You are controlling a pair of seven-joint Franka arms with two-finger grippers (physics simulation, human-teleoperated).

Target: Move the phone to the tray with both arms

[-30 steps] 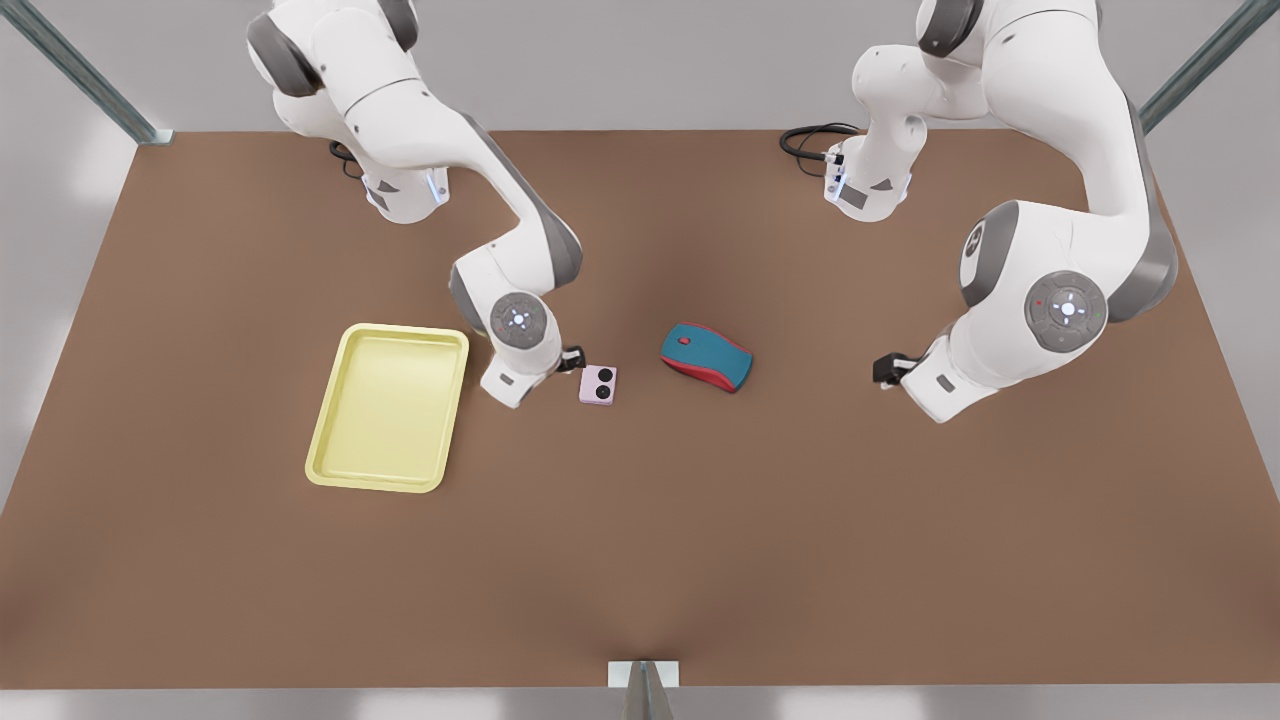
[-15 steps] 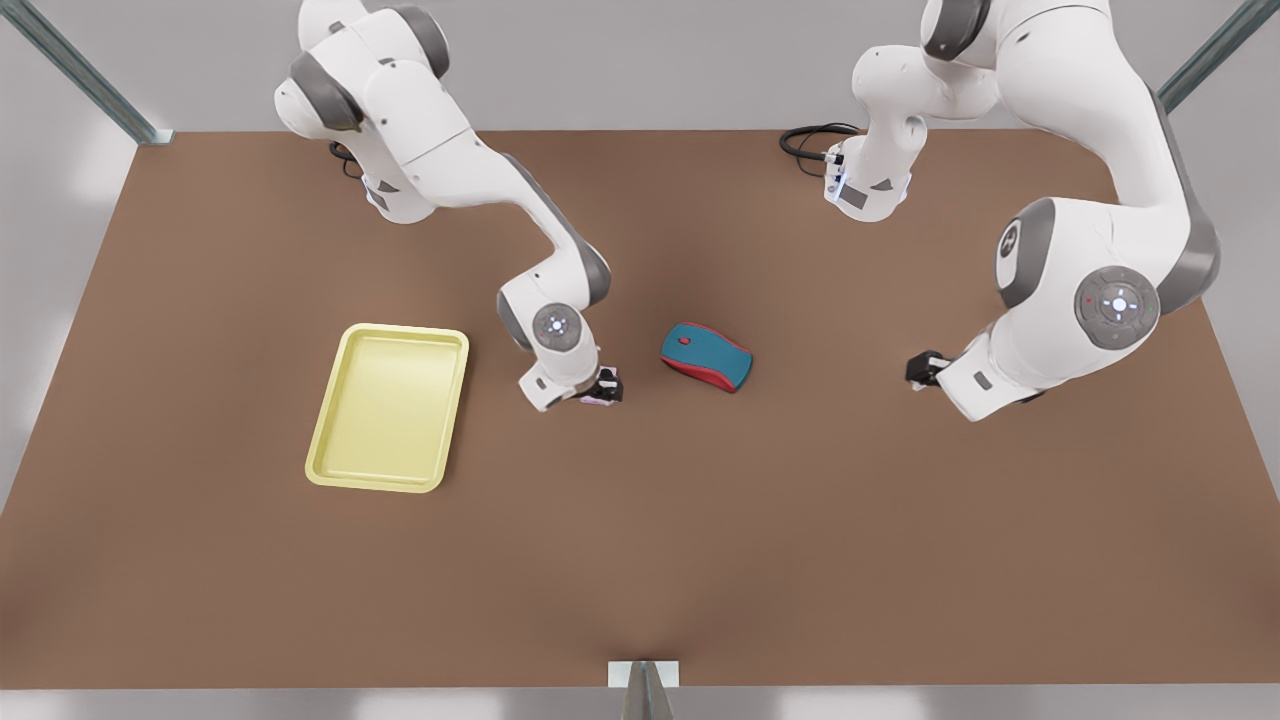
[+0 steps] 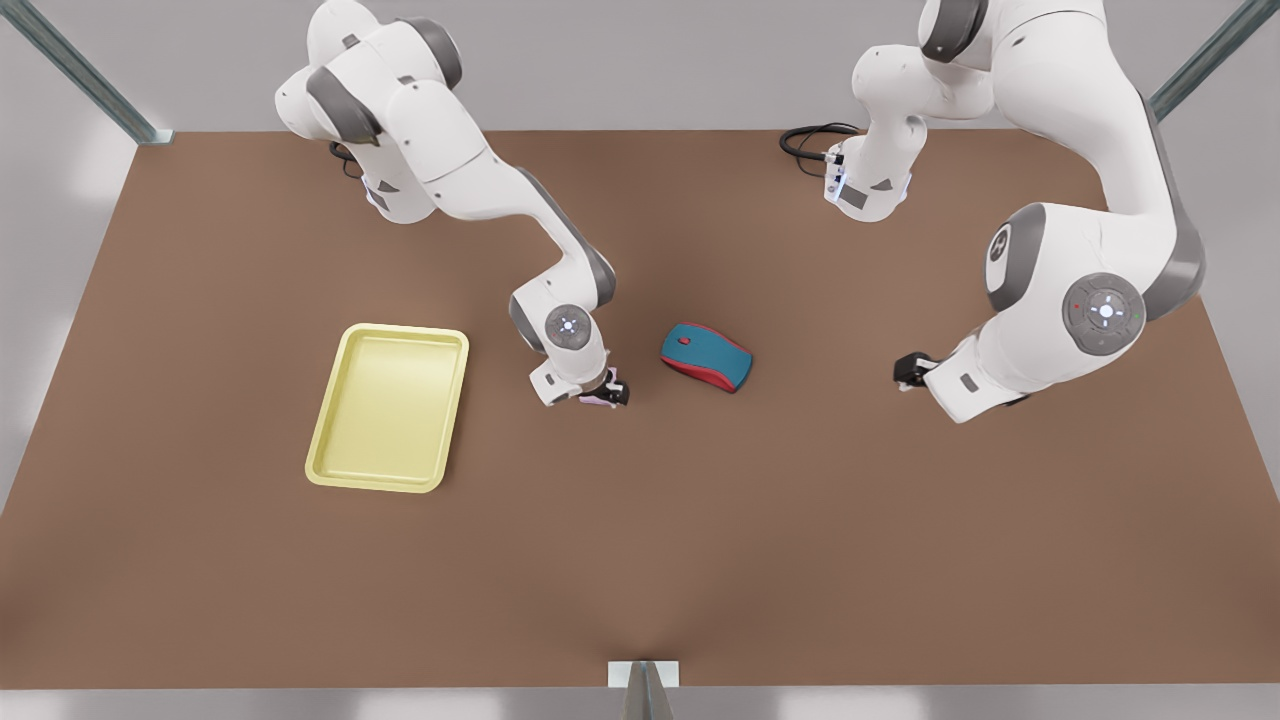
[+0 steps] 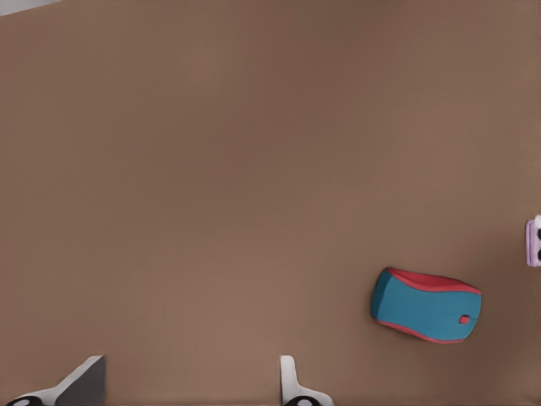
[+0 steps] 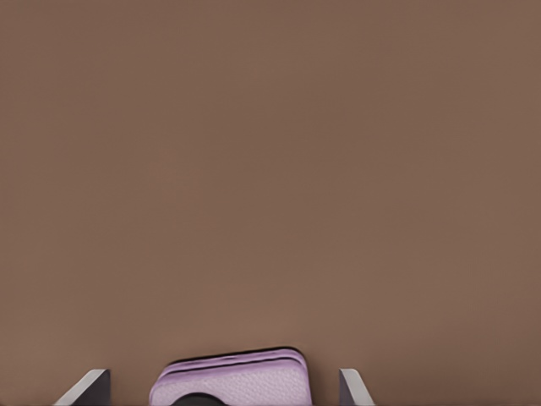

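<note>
The pale pink phone (image 3: 597, 399) lies flat on the brown table, between the tray (image 3: 390, 400) and the mouse, mostly covered by my right gripper (image 3: 603, 392). In the right wrist view the phone (image 5: 228, 381) sits between the spread fingers of the right gripper (image 5: 224, 385), with a gap on each side; it is open. My left gripper (image 3: 905, 372) waits at the front view's right, open (image 4: 186, 385) with nothing between its fingers. From there the phone (image 4: 533, 241) shows far off at the frame's edge. The pale yellow tray holds nothing.
A teal-and-red mouse (image 3: 706, 357) lies just to the front view's right of the phone, also seen as the mouse (image 4: 425, 304) from the left wrist. A black cable (image 3: 810, 140) coils at the table's back edge by the arm base.
My right gripper has moved from beside the phone to directly over it, straddling it. The left arm drifted toward the front view's right, then came partly back.
</note>
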